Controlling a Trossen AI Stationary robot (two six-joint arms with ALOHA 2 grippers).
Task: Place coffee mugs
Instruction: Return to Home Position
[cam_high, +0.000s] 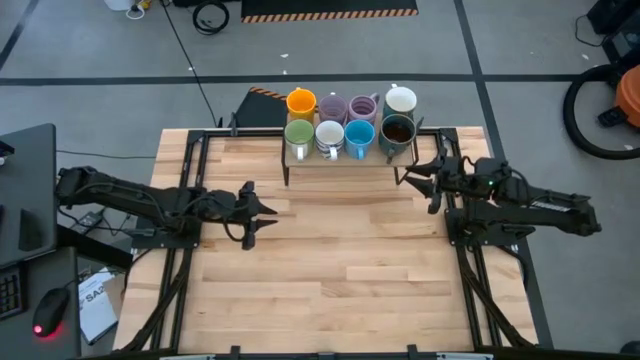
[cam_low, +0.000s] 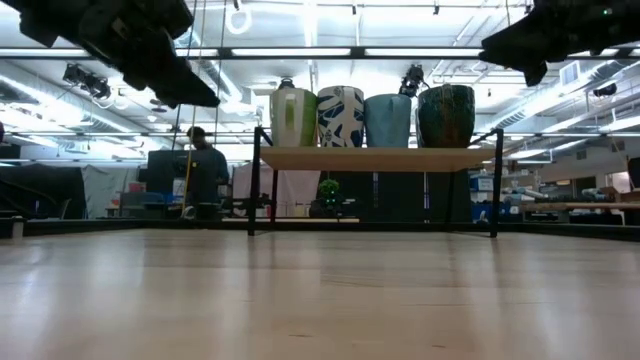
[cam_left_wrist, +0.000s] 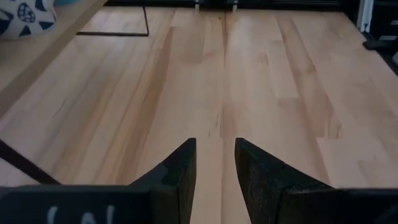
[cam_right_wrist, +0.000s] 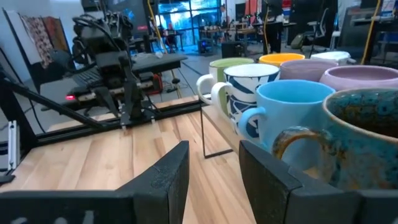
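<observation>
Ceramic mugs (cam_high: 359, 135) crowd the shelf (cam_low: 380, 158) just beside the right gripper (cam_high: 418, 190).

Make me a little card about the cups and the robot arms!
Mugs: eight, all on the shelf, two rows
Back row: orange mug, purple mug, second purple mug, white mug
Front row: green mug, white-and-blue mug, blue mug, dark mug
Shelf place: far edge of the table
Left pincer: empty, slightly open, over the table's left side
Right pincer: empty, slightly open, near the shelf's right end
</observation>
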